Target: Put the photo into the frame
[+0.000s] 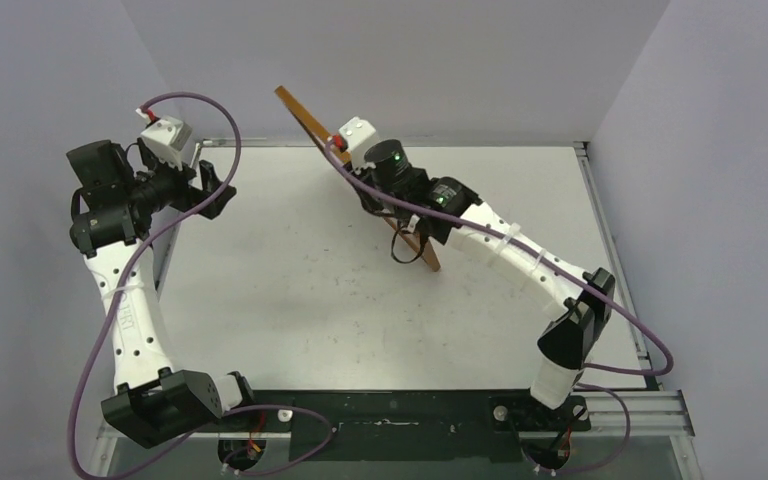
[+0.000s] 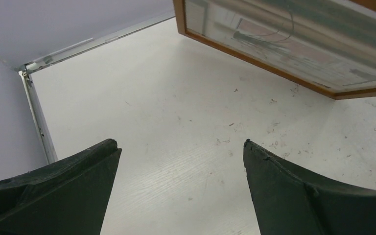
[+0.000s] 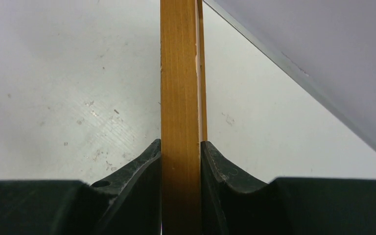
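Observation:
The frame stands on edge near the table's far middle, running diagonally. My right gripper is shut on its top edge. In the right wrist view the wooden edge of the frame runs straight up between the two black fingers of the right gripper, and a thinner brown strip lies against its right side. The left wrist view shows the frame's corner at top right, with the photo, pale stripes and thin stems, showing in the pane. My left gripper is open over bare table, left of the frame.
The white tabletop has a metal rail along its right side and another at the far left corner. Grey walls close in on three sides. Purple cables loop off both arms.

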